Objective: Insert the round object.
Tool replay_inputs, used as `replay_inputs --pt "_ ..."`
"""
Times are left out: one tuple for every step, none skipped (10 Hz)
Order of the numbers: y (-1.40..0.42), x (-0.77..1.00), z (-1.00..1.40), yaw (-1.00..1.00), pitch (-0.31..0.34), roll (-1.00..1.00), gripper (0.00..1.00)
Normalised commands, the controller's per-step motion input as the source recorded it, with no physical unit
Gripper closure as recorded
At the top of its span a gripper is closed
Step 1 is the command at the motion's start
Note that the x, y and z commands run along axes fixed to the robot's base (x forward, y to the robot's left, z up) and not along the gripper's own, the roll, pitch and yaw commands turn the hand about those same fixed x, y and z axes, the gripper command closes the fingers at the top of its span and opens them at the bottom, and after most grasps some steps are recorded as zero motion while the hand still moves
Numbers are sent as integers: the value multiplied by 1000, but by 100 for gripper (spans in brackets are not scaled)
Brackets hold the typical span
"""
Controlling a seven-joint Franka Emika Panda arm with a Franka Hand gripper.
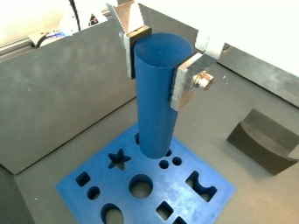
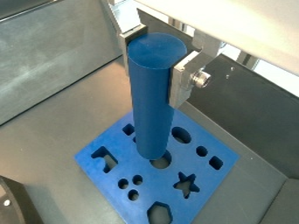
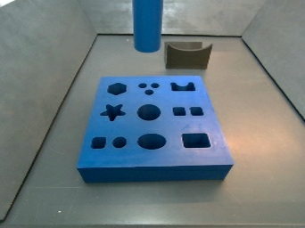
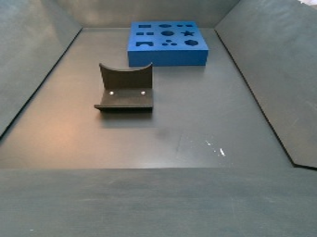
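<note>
My gripper (image 1: 158, 66) is shut on the round object, a long blue rod (image 1: 155, 114), gripping near its upper end and holding it upright; both wrist views show this (image 2: 156, 61). The rod (image 2: 149, 114) hangs above the flat blue block with shaped holes (image 1: 176, 179), its lower end seen over the block (image 2: 229, 156) close to a round hole. In a side view the rod (image 3: 145, 22) hangs clear of the block (image 3: 125, 127), and the gripper is out of frame. Another side view shows the block (image 4: 168, 60) but neither rod nor gripper.
A dark olive block with a curved notch (image 3: 187, 55) stands on the floor beside the blue block, also seen in a wrist view (image 1: 263, 140) and a side view (image 4: 126, 88). Grey walls enclose the floor on all sides.
</note>
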Motion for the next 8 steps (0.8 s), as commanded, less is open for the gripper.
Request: replay_inputs --pt "-446 -434 -994 -54 -120 17 100" --pt "-560 -226 -1000 -66 -91 0 100" --pt "-506 0 -1000 -51 -146 0 100" --pt "71 0 -800 -249 -151 -90 100" --pt "180 9 -800 -234 -143 -59 100" --pt "151 0 -740 -214 -157 -104 100" --pt "74 86 -637 -266 -17 -94 100" --pt "111 277 -460 -309 0 -230 100"
